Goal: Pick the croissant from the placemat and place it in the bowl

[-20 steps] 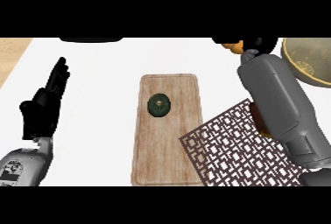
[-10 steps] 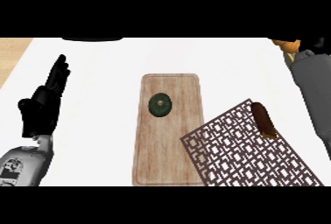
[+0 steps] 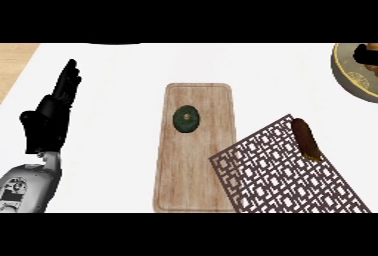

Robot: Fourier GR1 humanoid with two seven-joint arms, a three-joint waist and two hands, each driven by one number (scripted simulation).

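The croissant (image 3: 367, 53) was seen inside the bowl (image 3: 344, 72) at the upper right, off the placemat (image 3: 284, 172). The left hand (image 3: 50, 116) was held at the left, fingers straight and released. The right hand was partly seen over the bowl. A brown item (image 3: 306, 139) lay on the placemat's edge.

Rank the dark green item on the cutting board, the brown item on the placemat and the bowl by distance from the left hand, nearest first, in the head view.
From the left hand:
1. Dark green item, on the wooden cutting board, mid-view.
2. Brown item, on the placemat's upper right edge.
3. Bowl, at the far upper right corner.
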